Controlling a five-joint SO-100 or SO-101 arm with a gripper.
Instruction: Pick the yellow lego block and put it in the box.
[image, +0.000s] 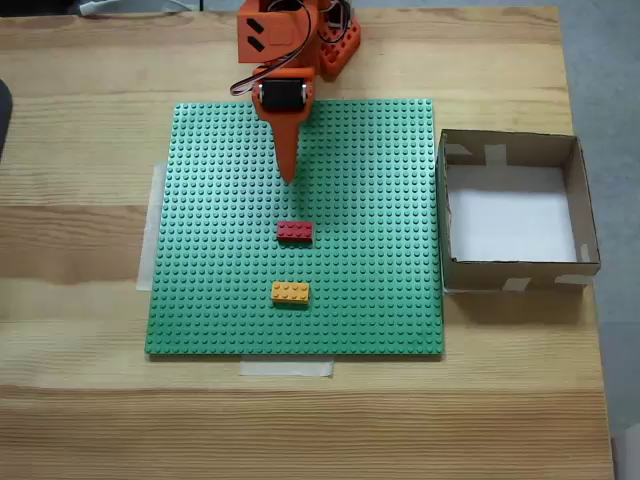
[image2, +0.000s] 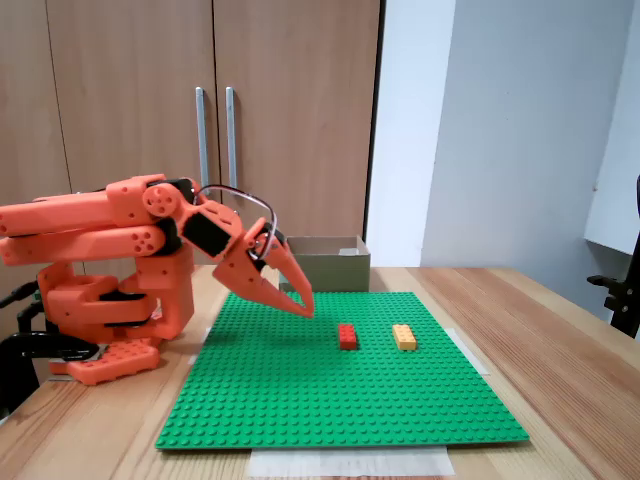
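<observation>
In the side-on fixed view, the gripper (image2: 303, 308) hangs left of centre, fingers together, empty. It should pass over the red brick (image2: 347, 336), open, and straddle the yellow lego block (image2: 404, 337), right of centre on the green baseplate (image2: 300, 400), the box (image2: 330, 262) behind.

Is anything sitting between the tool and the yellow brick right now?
Yes. In the overhead fixed view the red brick lies on the green baseplate roughly between the tool and the yellow lego block. The side fixed view shows the tool raised above the plate, so it may pass over.
</observation>
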